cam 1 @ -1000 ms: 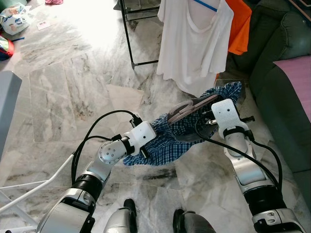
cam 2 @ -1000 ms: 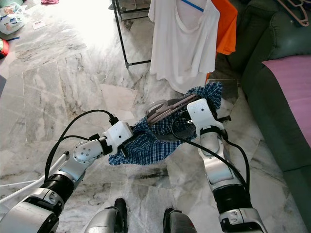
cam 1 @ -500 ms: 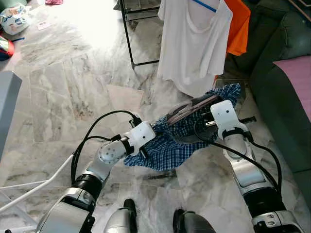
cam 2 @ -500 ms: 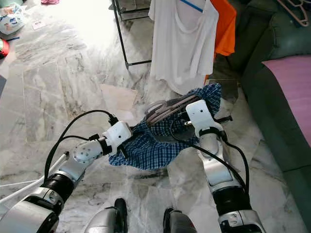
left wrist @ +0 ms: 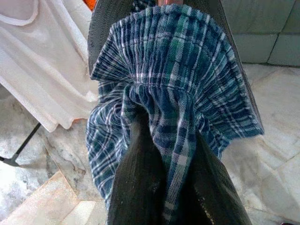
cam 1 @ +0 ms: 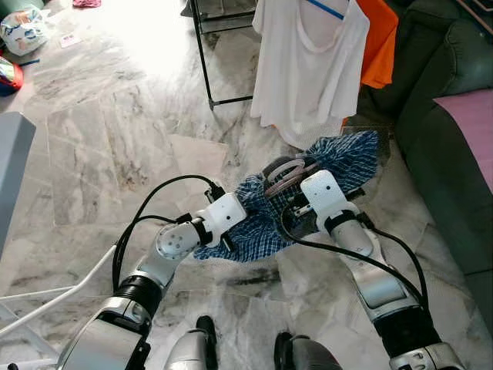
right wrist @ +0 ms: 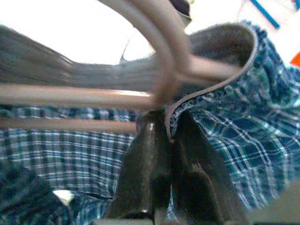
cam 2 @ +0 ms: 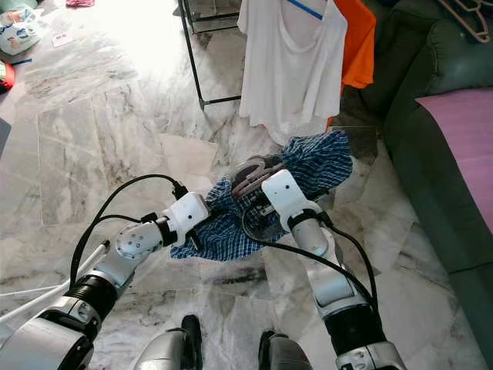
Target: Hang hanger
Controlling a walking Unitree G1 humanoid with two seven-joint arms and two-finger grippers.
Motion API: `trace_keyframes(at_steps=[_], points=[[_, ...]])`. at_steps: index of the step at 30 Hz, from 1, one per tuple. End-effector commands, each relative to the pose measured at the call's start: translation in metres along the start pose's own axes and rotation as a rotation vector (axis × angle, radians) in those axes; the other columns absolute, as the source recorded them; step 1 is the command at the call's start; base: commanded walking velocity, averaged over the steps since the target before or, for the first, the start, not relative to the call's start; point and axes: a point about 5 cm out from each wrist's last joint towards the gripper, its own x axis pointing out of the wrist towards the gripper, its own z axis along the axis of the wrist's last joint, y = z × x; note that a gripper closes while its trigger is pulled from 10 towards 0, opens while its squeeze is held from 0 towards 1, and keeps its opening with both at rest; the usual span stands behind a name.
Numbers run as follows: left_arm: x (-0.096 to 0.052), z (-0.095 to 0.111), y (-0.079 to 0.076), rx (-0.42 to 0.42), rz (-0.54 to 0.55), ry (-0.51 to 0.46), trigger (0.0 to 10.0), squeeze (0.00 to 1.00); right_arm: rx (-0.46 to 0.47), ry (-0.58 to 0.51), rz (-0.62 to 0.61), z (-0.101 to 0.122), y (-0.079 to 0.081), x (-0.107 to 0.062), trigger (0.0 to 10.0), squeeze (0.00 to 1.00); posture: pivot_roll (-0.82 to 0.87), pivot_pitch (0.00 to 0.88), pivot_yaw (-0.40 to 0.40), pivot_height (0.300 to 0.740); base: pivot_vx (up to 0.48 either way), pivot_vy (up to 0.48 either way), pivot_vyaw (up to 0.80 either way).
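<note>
Since a second ago the right arm has swung inward toward the left one, pulling the cloth's edge over the hanger and bunching the cloth between the two arms, well above the grey-veined white marble floor (cam 1: 100,146).

Beyond that cloth stands the black metal clothes rack (cam 1: 204,58), with a white scoop-neck T-shirt (cam 1: 308,69) hanging from it on a blue hanger and an orange garment (cam 1: 381,42) just behind the shirt. A dark green sofa (cam 1: 451,116) lies to the right of the cloth.

The blue-and-white checked cloth (cam 1: 339,158) hangs draped between the arms, near the hem of the white shirt. The left gripper (left wrist: 161,164) has its black fingers closed on a gathered fold at the cloth's left end. The right gripper (right wrist: 171,136) is clamped on the cloth's grey-lined edge right beside the pale pinkish plastic hanger (cam 1: 283,179), which lies partly inside the cloth at its middle; the hanger's bars cross just past the fingertips.
</note>
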Motion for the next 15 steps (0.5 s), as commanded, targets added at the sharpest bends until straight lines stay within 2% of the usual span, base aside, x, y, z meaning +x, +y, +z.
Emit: trace_keyframes(at_steps=[1, 10, 15], points=[[0.001, -0.001, -0.004, 0.005, -0.021, 0.009, 0.0, 0.0, 0.049, -0.04, 0.114, 0.007, 0.017, -0.004, 0.0, 0.0, -0.01, 0.289, 0.04, 0.74, 0.0, 0.0, 0.0], [0.002, -0.001, -0.005, 0.006, -0.026, 0.011, 0.0, 0.0, 0.087, -0.095, 0.306, 0.013, 0.035, -0.014, 0.0, 0.0, -0.01, 0.289, 0.04, 0.74, 0.0, 0.0, 0.0], [0.002, -0.002, -0.005, 0.006, -0.028, 0.014, 0.0, 0.0, 0.056, -0.09, 0.43, 0.012, 0.041, -0.022, 0.0, 0.0, -0.01, 0.288, 0.039, 0.74, 0.0, 0.0, 0.0]])
